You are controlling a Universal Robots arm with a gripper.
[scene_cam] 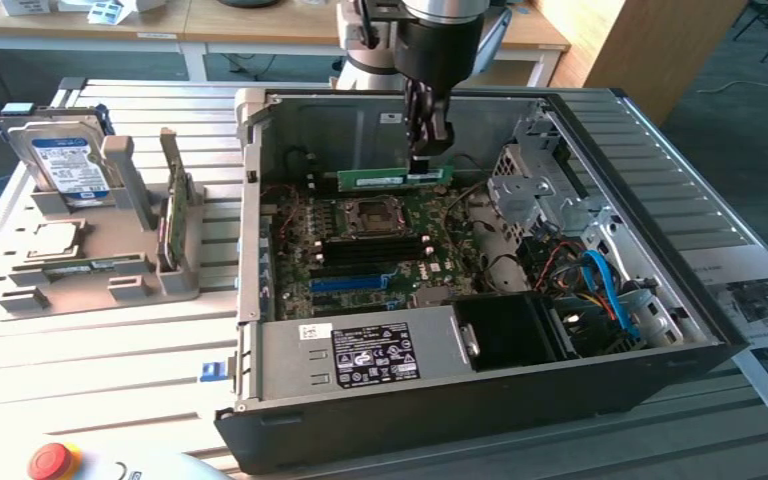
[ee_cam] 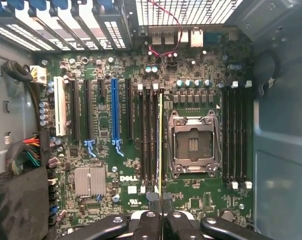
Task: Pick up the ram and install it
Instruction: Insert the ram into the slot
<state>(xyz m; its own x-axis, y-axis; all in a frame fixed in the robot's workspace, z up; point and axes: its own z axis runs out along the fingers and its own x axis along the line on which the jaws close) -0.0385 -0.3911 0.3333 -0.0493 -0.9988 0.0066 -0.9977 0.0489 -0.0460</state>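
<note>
The ram [scene_cam: 387,179] is a long narrow green stick, and my gripper [scene_cam: 420,160] is shut on its upper edge near one end. It hangs level over the motherboard [scene_cam: 357,255] inside the open computer case [scene_cam: 651,160], just behind the CPU socket [scene_cam: 367,214]. In the wrist view the ram [ee_cam: 160,140] appears edge-on as a thin line running away from my gripper [ee_cam: 159,201]. It lies over the bank of black memory slots [ee_cam: 150,135] beside the CPU socket [ee_cam: 193,145]. Whether it touches a slot I cannot tell.
A grey fixture [scene_cam: 91,280] on the exterior view's left holds a hard drive [scene_cam: 67,165], a green card on edge [scene_cam: 171,215] and a processor [scene_cam: 44,238]. The power supply [scene_cam: 364,355] and blue cables [scene_cam: 604,285] fill the case's near side. A red stop button [scene_cam: 53,460] sits at the front.
</note>
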